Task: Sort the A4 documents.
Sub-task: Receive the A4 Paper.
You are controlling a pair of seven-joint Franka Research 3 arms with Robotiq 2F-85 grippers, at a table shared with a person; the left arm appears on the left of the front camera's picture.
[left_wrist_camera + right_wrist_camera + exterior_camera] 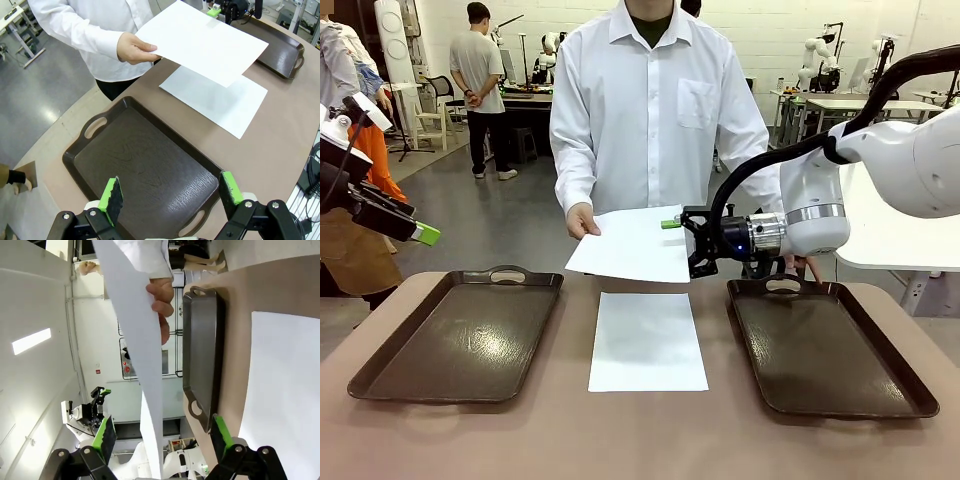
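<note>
Nearest us, one of the A4 documents (647, 340) lies flat on the table (640, 440) between the left tray (460, 335) and the right tray (825, 350), its long axis running away from us. Our left gripper (171, 192) hangs above the left tray with jaws spread, empty and well apart from any paper. Farther on, the person's hand (582, 222) holds a second sheet (635, 245) in the air by its left edge, roughly parallel to the first as far as we can tell. Our right gripper (683, 245), rolled on its side, is at that sheet's right edge. In the right wrist view the paper runs edge-on between the wide-spread pads (106, 432), seemingly touching neither. We judge the right arm is the one placed to close on it.
</note>
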